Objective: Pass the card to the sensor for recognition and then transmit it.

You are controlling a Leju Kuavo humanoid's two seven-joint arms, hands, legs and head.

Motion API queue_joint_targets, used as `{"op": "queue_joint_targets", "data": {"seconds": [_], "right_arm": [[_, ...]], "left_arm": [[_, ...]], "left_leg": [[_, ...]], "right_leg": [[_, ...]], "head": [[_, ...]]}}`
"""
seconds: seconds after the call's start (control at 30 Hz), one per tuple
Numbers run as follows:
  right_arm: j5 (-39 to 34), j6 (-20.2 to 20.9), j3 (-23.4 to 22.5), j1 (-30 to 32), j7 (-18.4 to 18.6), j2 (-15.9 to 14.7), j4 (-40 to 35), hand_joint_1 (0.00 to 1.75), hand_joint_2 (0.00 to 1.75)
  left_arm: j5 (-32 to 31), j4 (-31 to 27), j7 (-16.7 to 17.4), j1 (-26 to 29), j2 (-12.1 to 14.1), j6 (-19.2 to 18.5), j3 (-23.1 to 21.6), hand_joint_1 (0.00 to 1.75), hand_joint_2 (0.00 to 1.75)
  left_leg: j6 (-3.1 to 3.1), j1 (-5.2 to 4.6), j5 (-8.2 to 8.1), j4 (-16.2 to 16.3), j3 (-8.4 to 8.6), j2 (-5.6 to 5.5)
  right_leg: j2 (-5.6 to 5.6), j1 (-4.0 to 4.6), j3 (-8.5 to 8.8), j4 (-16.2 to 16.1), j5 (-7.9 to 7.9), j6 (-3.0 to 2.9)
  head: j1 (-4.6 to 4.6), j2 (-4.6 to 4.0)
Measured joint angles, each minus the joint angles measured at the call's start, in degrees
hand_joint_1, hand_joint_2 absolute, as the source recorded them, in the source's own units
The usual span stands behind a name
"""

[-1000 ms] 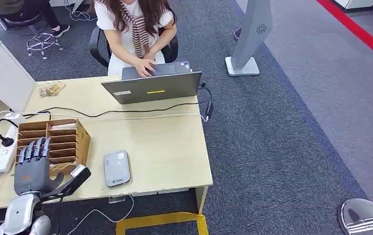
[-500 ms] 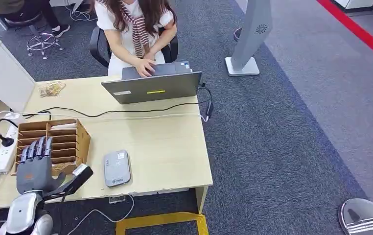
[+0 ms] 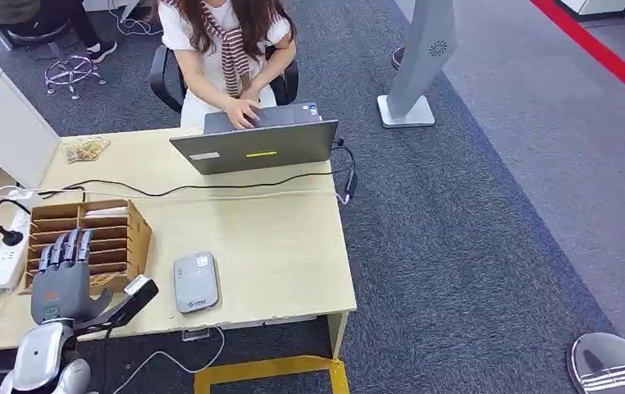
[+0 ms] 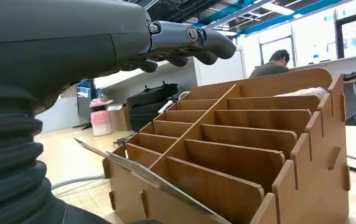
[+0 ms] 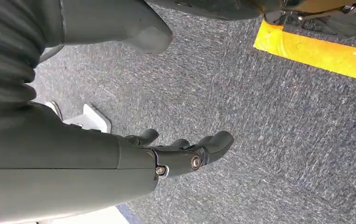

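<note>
Currently the left hand (image 3: 65,283), fingers spread and holding nothing, hovers at lower left over the wooden card rack (image 3: 116,230); next it must pinch a card (image 4: 134,170).

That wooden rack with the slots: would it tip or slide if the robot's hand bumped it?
The rack looks like thin plywood, so probably light and likely to slide on the smooth desk. Its low, wide base suggests tipping is unlikely. The left hand hovers open over it.

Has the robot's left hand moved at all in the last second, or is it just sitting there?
Yes. The left hand has crept forward and slightly to the right, farther over the wooden card organizer, which has stayed put on the desk.
</note>
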Motion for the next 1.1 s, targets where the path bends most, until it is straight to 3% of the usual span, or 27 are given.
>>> {"op": "queue_joint_targets", "data": {"seconds": [0.1, 0.13, 0.5, 1.1], "right_arm": [[0.00, 0.02, 0.00, 0.00, 0.09, 0.00, 0.00, 0.00, 1.75], [0.02, 0.02, 0.00, 0.00, 0.13, 0.00, 0.00, 0.00, 1.75], [0.13, 0.52, 0.00, 0.01, -0.04, 0.00, -0.07, 0.00, 1.75], [0.50, 0.59, 0.02, 0.02, 0.07, -0.07, -0.07, 0.00, 1.75]], "left_arm": [[0.18, 0.00, 0.42, 0.00, 0.02, 0.02, 0.00, 0.00, 1.75], [0.22, 0.00, 0.50, 0.01, 0.02, 0.02, 0.00, 1.75, 1.75], [3.61, 0.00, -0.61, 0.08, 0.07, -1.81, 0.00, 1.75, 1.75], [4.98, 0.00, -0.87, 0.12, 0.13, -1.82, 0.00, 1.75, 1.75]], "left_leg": [[0.00, 0.00, 0.00, 0.00, 0.00, 0.00], [0.00, 0.00, 0.00, 0.00, 0.00, 0.00], [0.00, 0.00, 0.00, 0.00, -0.01, 0.00], [0.00, 0.00, 0.00, 0.00, -0.01, -0.01]], "right_leg": [[0.00, 0.00, 0.00, 0.00, 0.00, 0.00], [0.00, 0.00, 0.00, 0.00, 0.00, 0.00], [0.00, 0.00, 0.00, 0.00, 0.00, 0.00], [0.00, 0.00, 0.00, 0.00, 0.00, 0.00]], "head": [[0.00, 0.00], [0.02, 0.00], [0.02, 0.00], [0.00, 0.00]]}}
